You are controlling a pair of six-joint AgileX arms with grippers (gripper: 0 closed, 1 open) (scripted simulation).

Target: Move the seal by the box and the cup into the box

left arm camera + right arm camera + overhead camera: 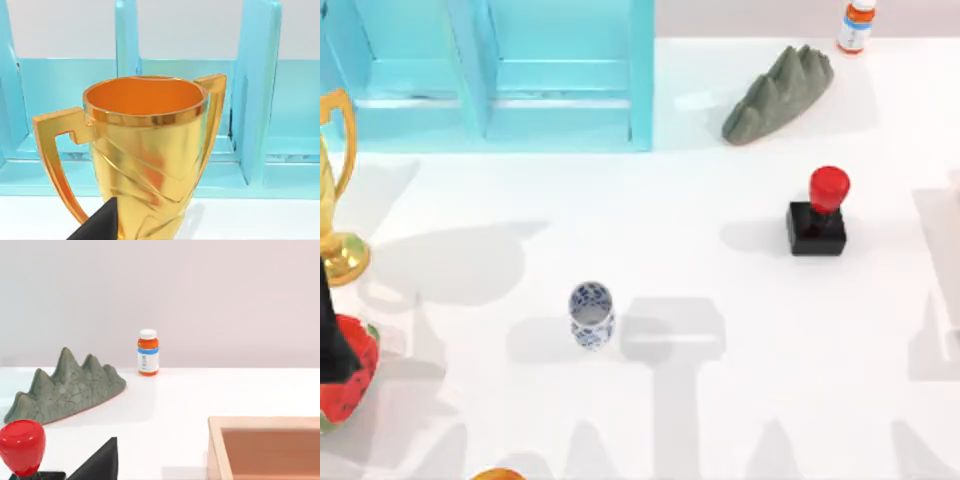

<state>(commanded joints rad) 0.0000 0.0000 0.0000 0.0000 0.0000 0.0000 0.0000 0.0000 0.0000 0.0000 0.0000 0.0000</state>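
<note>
The seal [817,215], a red knob on a black block, stands upright at the table's right of centre; its knob [21,446] shows close by in the right wrist view. The cup [591,314], white with blue flowers, stands upright near the middle front. The box [260,422], tan and open-topped, lies to the right of the seal. A dark part of my right gripper [97,462] points toward the seal, apart from it. My left gripper [332,330] sits at the left edge, its dark tip [100,226] just before the trophy.
A gold trophy [335,200] and a red strawberry-like object [350,385] stand at the left edge. A teal shelf [500,75] fills the back left. A grey ridged rock [778,92] and a white-capped orange bottle [856,25] sit at the back right.
</note>
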